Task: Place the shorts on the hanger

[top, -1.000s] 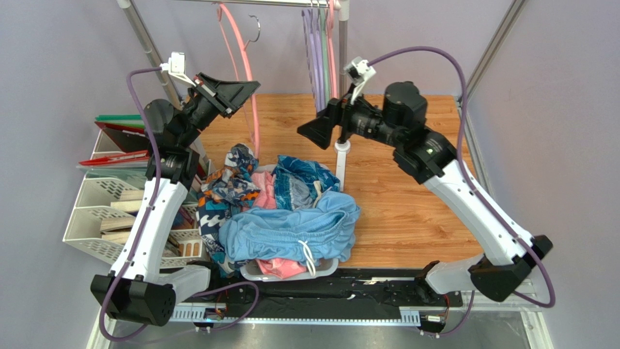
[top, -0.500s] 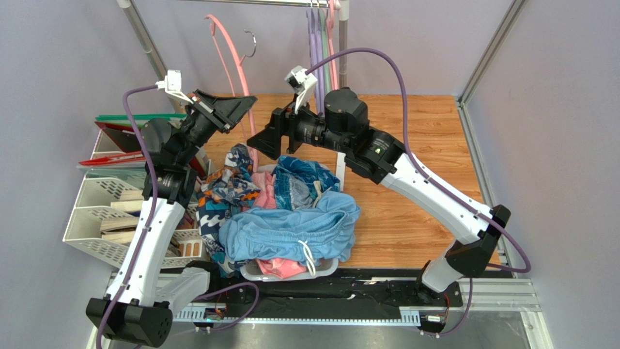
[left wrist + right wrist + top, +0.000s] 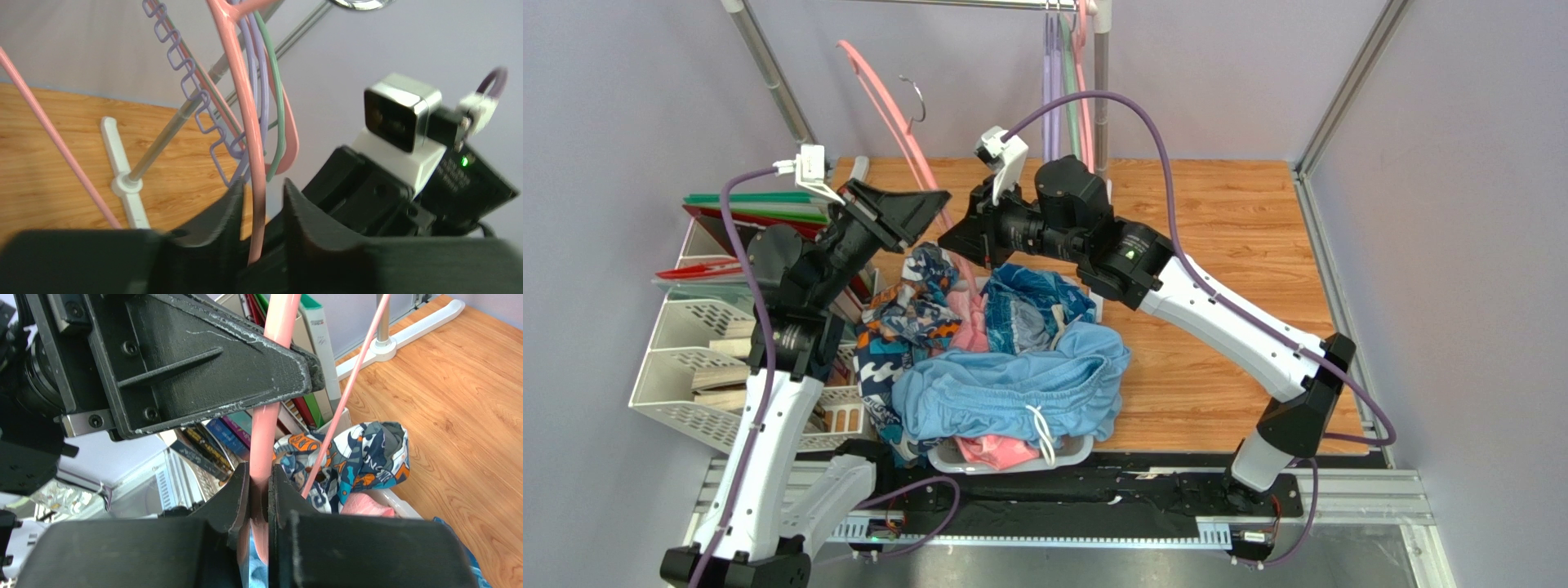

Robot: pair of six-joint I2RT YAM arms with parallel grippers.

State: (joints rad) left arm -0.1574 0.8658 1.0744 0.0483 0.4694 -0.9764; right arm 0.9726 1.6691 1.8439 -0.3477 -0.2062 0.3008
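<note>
The shorts (image 3: 1014, 390) lie spread across the near side of the white tub (image 3: 946, 458), sky-blue, waistband toward the tub's near rim, with the white drawstring (image 3: 1044, 435) trailing down over a pink garment (image 3: 995, 451) at that rim. A shiny teal-and-blue garment (image 3: 1026, 300) and an orange-and-blue patterned cloth (image 3: 909, 312) fill the far half of the tub. Above the tub's far-left corner the hanger (image 3: 887, 108) hangs in the air, tilted, with its metal hook (image 3: 913, 92) free of any rail. Both arms meet there. The left gripper (image 3: 922, 206) has its fingers drawn narrow around one pink arm of the hanger, which in the left wrist view runs down between them; the tips look slightly wider than the plastic, and the bar meets the fingers lower down. The right gripper (image 3: 952, 235) sits just beside it, nearer the tub, and the right wrist view shows its fingers (image 3: 240, 487) pinched tight on the same pink arm just below the left gripper. Beyond the tub, two purple hangers (image 3: 1051, 74) and a grey-green hanger (image 3: 1070, 74) hang close to the rack's grey upright (image 3: 1100, 61). To the left of the tub stand white wire trays (image 3: 676, 368) holding books. The tub rests on a wooden table (image 3: 1234, 245).
</note>
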